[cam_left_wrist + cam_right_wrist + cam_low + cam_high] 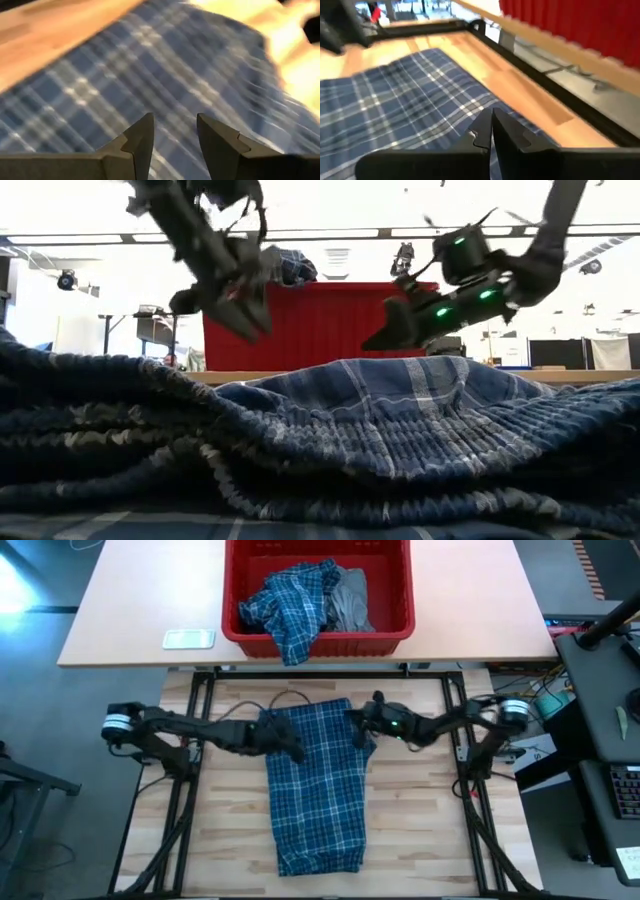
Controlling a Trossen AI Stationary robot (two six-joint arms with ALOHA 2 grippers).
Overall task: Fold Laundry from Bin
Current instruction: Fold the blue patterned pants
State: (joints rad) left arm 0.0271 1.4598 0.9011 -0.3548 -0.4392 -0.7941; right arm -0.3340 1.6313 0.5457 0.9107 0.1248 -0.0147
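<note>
We hover our left gripper [297, 753], fingers parted, and right gripper [358, 719], fingers closed on nothing, over the plaid shirt [315, 790] spread just before the red bin [318, 638] holding more laundry [305, 602]

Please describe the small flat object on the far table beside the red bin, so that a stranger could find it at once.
Start at the red bin on the far, lighter table. Just beside its left wall, near the table's front edge, lies a small pale rectangular object. It is the only loose item on that tabletop, flat and rigid, unlike the crumpled plaid and grey laundry in the bin.
</note>
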